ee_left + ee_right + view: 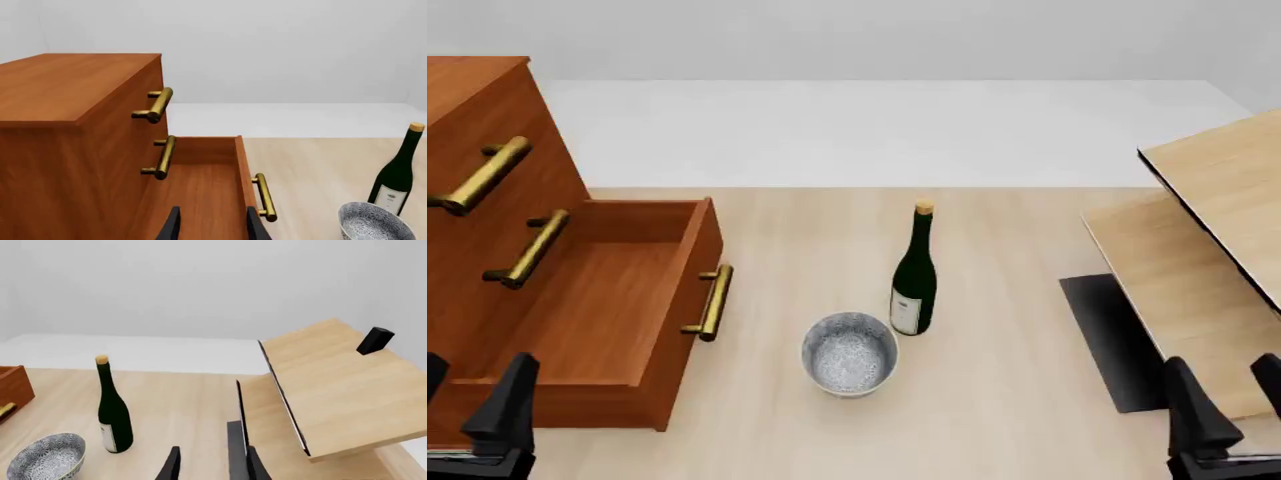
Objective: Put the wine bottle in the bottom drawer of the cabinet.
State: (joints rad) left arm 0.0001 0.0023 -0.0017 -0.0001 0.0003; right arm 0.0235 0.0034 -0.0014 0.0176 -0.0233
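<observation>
Step in hand: the bottom drawer (607,300) of the cabinet (481,130) already stands pulled out and bare inside, so opening looks done; the fetch of the wine bottle (914,275) has not begun.
Wine bottle: upright on the counter (1014,380), free of any grip, just behind and beside the patterned bowl (849,352); ahead of both claws, off to the right of the left one and to the left of the right one.
Left claw (474,420): fingers apart, holding nothing, low at the near corner of the open drawer, with its brass handle (709,302) ahead and to the right.
Right claw (1228,420): fingers apart, empty, close beside the pale wooden furniture (1214,250), well apart from the bottle.
Next move, as I judge it: one claw must reach forward and inward, close on the bottle's body below the neck and keep clear of the bowl.
After that: lift and carry it over the drawer; the bottle looks tall, so it may need laying down.
</observation>
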